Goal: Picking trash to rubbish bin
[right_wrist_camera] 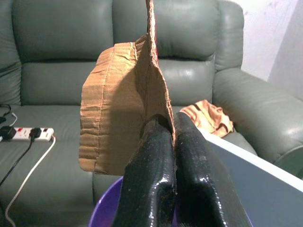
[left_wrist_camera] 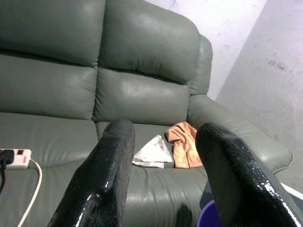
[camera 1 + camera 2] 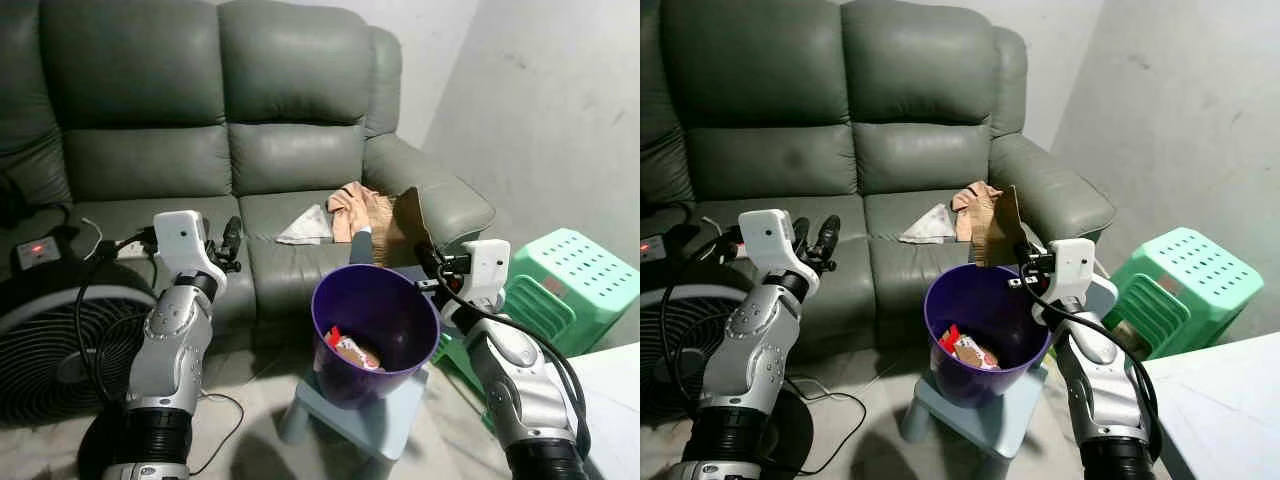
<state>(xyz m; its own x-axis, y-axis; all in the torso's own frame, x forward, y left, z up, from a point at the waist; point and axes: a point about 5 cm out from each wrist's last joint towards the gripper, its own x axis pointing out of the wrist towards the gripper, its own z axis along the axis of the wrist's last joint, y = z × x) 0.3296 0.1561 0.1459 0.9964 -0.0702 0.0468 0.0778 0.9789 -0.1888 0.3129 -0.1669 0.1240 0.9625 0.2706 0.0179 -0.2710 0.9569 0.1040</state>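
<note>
The right gripper [image 1: 163, 142] is clamped on a torn piece of brown corrugated cardboard [image 1: 120, 109], its two black fingers pinching the sheet's edge so that the cardboard stands upright above them. Just below and ahead of this gripper sits the round purple plastic rubbish bin [image 3: 940, 300], standing on a low pale-blue stool [image 3: 985, 425]; the cardboard hangs over the bin's far rim, not yet let go. Inside the bin lies a red and white wrapper [image 3: 965, 350], so some trash looks already binned.

The left gripper [image 2: 163, 156] is raised with its fingers spread apart, holding nothing. Beyond it, on the grey-green leather sofa [image 3: 290, 150], a crumpled white tissue [image 3: 305, 228] and, just beside it, a bunched orange-tan cloth [image 2: 185, 144] lie on the seat cushion. Judging by this, the cardboard drop is nearly done, and the tissue at least is left to collect.

The cardboard hides part of the cloth in the head views, and whether the cloth counts as trash is unclear. The bin's bottom is mostly in shadow.
</note>
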